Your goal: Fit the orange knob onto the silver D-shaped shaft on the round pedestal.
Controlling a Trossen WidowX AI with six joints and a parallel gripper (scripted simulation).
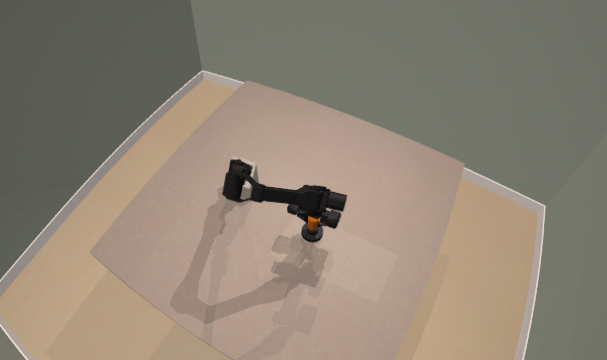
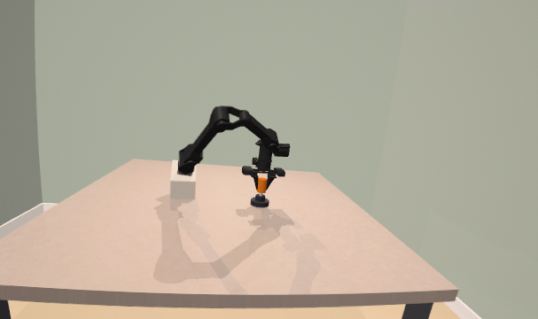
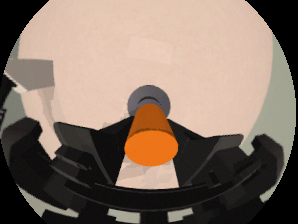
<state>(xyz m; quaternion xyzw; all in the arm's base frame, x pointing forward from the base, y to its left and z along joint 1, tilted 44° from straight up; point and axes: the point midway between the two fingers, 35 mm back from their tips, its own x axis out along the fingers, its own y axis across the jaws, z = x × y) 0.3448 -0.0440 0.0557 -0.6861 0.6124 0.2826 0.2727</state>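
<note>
Knob sits clamped upright between my gripper's fingers, its long axis vertical; the pedestal lies directly beneath it, just below; the shaft is hidden, so I cannot tell whether the flats line up; straight down looks right.

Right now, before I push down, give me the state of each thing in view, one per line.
Pincer: shut on the knob, pointing straight down.
Knob: upright, held over the pedestal; whether it is fully down cannot be told.
Pedestal: standing on the table, right under the knob.
Shaft: hidden by the knob; flat-side alignment cannot be told.
Table: carrying the pedestal and the arm's white base block.
</note>
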